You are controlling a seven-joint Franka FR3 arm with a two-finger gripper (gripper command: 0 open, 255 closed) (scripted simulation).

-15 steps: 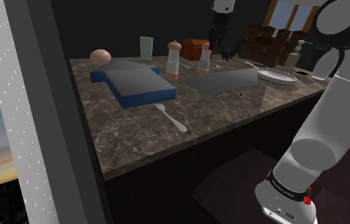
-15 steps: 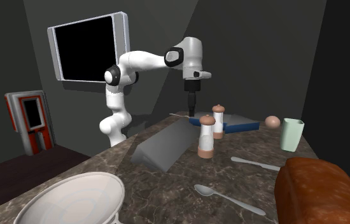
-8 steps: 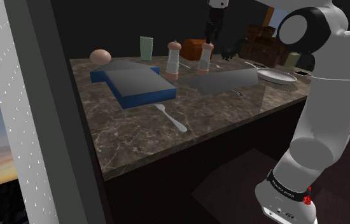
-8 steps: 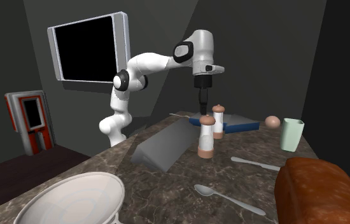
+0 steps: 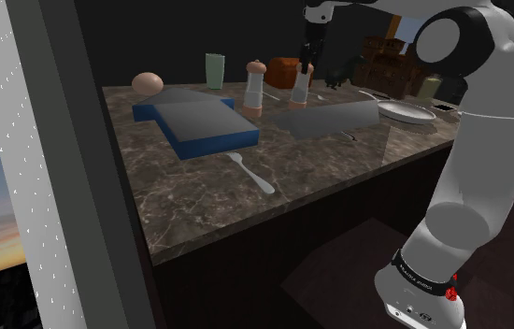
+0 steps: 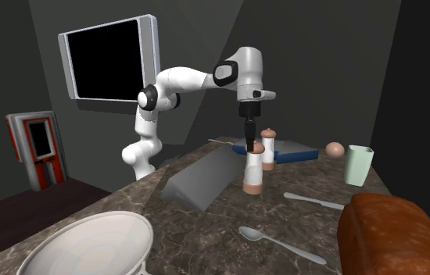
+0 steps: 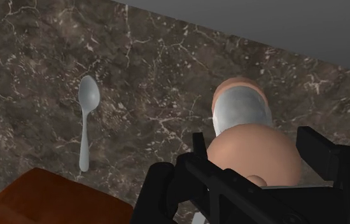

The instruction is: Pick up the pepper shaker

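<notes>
Two white shakers with tan caps stand on the dark marble counter [image 5: 199, 201]. The pepper shaker [image 5: 300, 86] [image 6: 252, 170] is the one nearer the grey wedge; my black gripper [image 5: 307, 56] [image 6: 249, 143] has come straight down onto its top. In the wrist view its round tan cap [image 7: 256, 153] fills the gap between the two fingers, and the gripper [image 7: 253, 143] is shut on it. The shaker stands upright on the counter. The second shaker [image 5: 255, 89] [image 6: 268, 150] stands apart, beside the blue board.
A blue board with a grey top [image 5: 199, 123], an egg-shaped thing [image 5: 148, 82], a pale green cup [image 5: 215, 70], a brown loaf [image 5: 286, 67] [image 7: 40, 197], a grey wedge [image 5: 330, 117], a white bowl [image 6: 88, 246] and spoons [image 7: 84, 121] [image 5: 250, 173] share the counter.
The arm swung over from beside the board and came down onto the pepper shaker's cap. The fingers went from open to shut around it.
</notes>
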